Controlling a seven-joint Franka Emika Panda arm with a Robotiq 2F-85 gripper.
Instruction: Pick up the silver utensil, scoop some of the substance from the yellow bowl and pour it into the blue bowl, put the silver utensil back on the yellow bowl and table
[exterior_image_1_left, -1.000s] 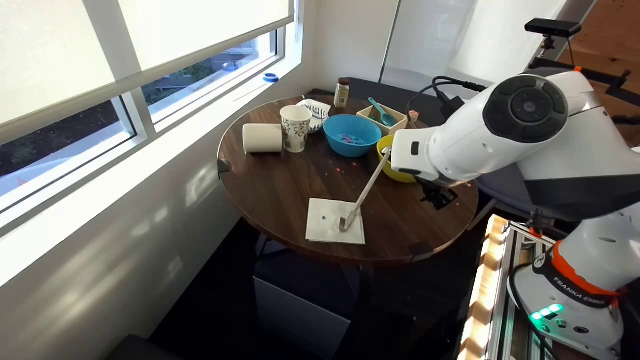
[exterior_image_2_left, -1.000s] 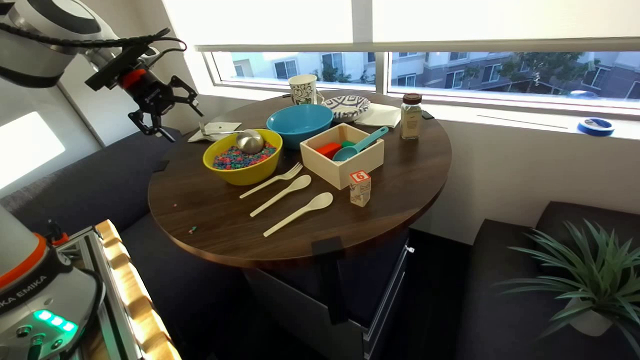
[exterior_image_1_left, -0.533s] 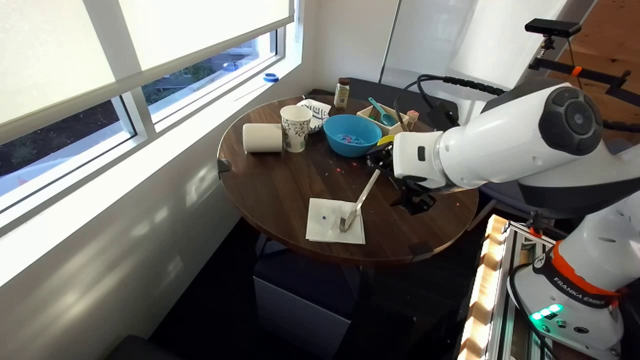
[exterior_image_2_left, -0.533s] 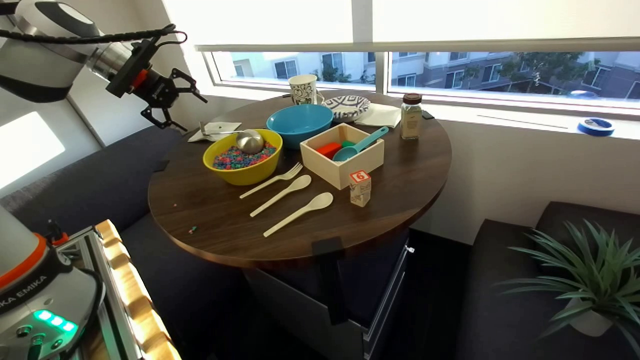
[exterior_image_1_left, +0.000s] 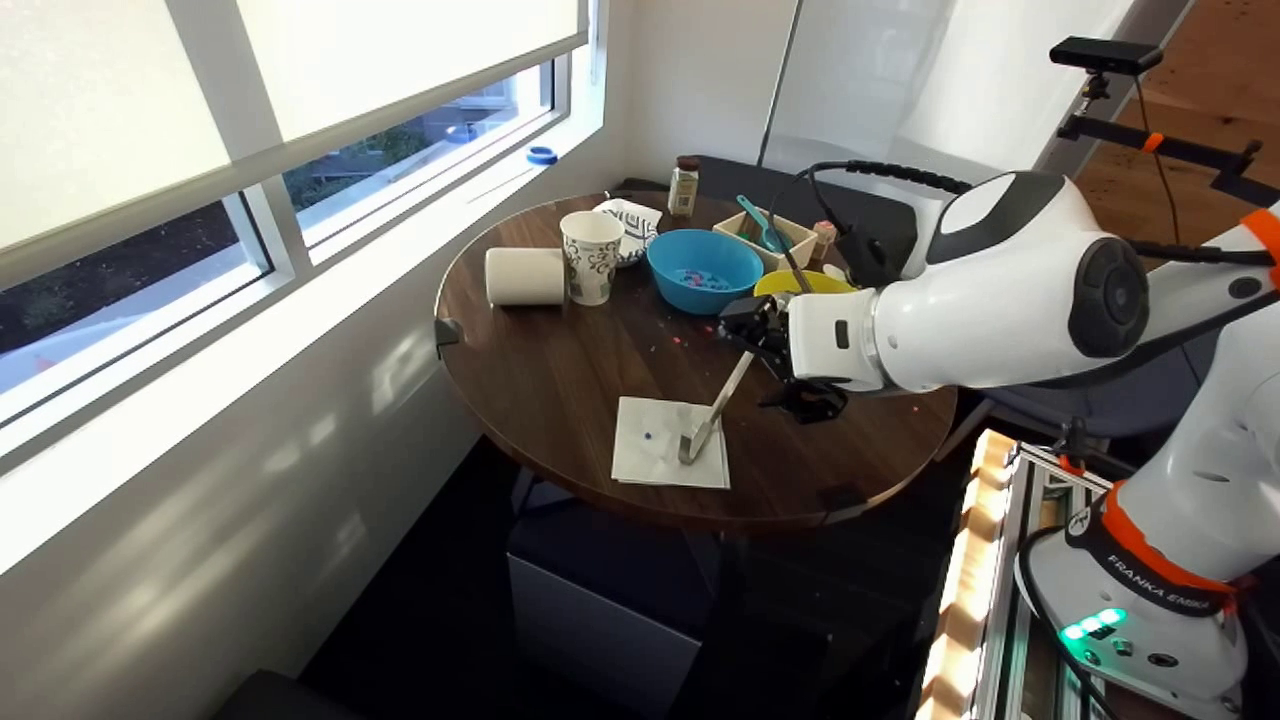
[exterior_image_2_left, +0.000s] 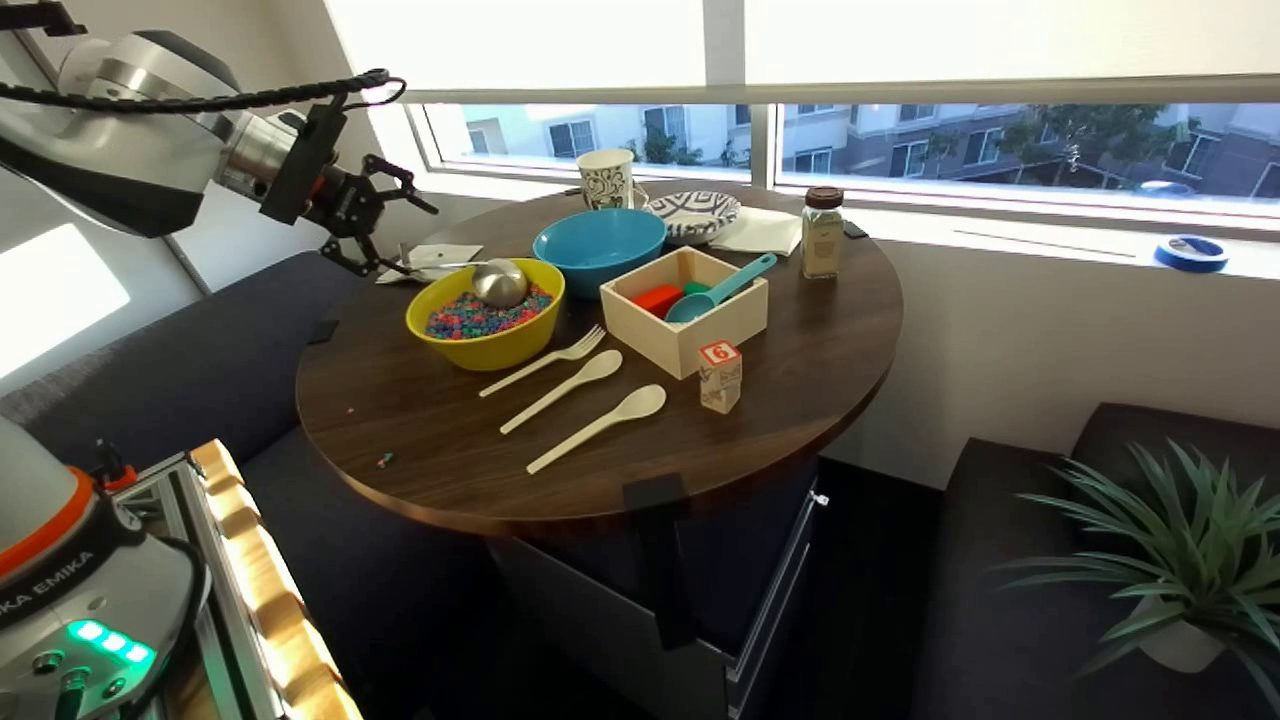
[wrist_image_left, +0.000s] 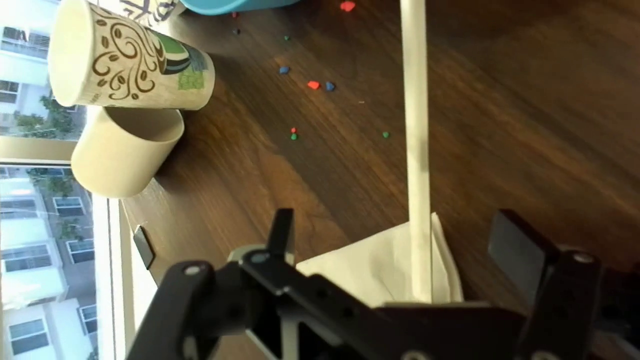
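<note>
- My gripper (wrist_image_left: 392, 237) is released; the two fingers (wrist_image_left: 281, 230) stand wide apart.
- In the wrist view, the handle of the ladle (wrist_image_left: 419, 150) passes between the fingers, with space on either side. How much lower it lies, I cannot tell.
- In an exterior view, I see the ladle's round cup inside the yellow bowl (exterior_image_2_left: 500, 352), upon the coloured bits (exterior_image_2_left: 465, 322).
- The handle goes out over the rim of this bowl, and its hooked end is at the napkin (exterior_image_1_left: 645, 465), which lies on the table (exterior_image_2_left: 450, 430).
- The blue bowl (exterior_image_2_left: 575, 276) stands just beside the yellow bowl; some bits are in it also.
- A few more bits are scattered on the table.
- Near the yellow bowl lie a fork (exterior_image_2_left: 550, 360) and two spoons (exterior_image_2_left: 560, 392).
- The box (exterior_image_2_left: 650, 335) carries a teal scoop (exterior_image_2_left: 715, 292), and the blocks (exterior_image_2_left: 720, 378) are just beside its corner.
- Near the window, one cup (exterior_image_1_left: 590, 260) is upright and a second cup (exterior_image_1_left: 525, 276) lies on its side, just beside it.
- The jar (exterior_image_2_left: 822, 245) stands upright.
</note>
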